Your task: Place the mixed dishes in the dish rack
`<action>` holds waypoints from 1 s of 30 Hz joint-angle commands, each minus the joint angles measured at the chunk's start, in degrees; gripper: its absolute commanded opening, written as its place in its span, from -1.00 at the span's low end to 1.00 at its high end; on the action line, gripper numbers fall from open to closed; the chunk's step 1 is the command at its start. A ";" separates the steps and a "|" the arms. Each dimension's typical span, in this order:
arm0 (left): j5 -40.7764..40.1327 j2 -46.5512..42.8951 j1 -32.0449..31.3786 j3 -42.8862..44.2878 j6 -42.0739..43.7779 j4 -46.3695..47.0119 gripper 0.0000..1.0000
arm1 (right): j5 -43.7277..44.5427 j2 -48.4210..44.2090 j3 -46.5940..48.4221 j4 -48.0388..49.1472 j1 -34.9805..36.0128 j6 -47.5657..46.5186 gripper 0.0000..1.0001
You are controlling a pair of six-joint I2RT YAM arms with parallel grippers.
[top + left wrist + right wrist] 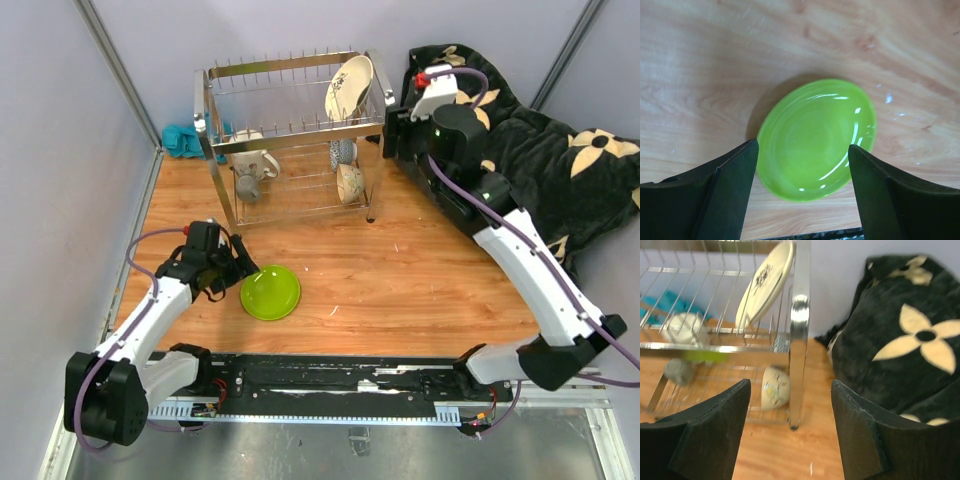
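Two arms reach over a wooden table (420, 280) in the top view. The left gripper (243, 268) hangs low at the left rim of the green plate (270, 292), which lies flat on the table, well apart from the rack (290, 140) at the far side. In the rack a cream plate (348, 87) stands tilted among the top prongs at the right end, a white mug (255, 160) sits at the left, a grey mug (247, 185) is just below it, and a patterned bowl (343, 152) and a cream bowl (349, 183) stand on edge on the lower tier. The right gripper (395, 130) is just beside the rack's right end, in front of a black flowered blanket (560, 160); a teal cloth (182, 140) lies behind the rack. In the left wrist view the gripper (802, 146) is spread wide, its two dark fingers (730, 190) framing the green plate (817, 137) below; whether they touch it cannot be told. The right wrist view is blurred: that gripper (791, 384) is also spread apart and holds nothing, facing the rack's corner post (800, 315), with the cream plate (765, 282) above, the cream bowl (775, 387) below, the two mugs (687, 327) at the left and the blanket (900, 340) at the right.
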 commanded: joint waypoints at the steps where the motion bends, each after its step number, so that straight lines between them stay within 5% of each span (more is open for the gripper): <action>1: 1.14 -0.09 0.30 -4.37 -2.25 1.84 0.50 | -8.40 -5.79 -8.08 -3.67 -0.78 6.06 0.33; 18: -1.02 11.40 -1.25 -6.88 -5.54 3.94 0.48 | -14.44 -17.08 -16.73 -3.62 -6.53 6.65 0.37; 30: 2.74 18.23 -4.68 -12.40 -11.29 20.37 -0.28 | -17.14 -16.86 -16.63 -5.63 -9.05 6.76 0.38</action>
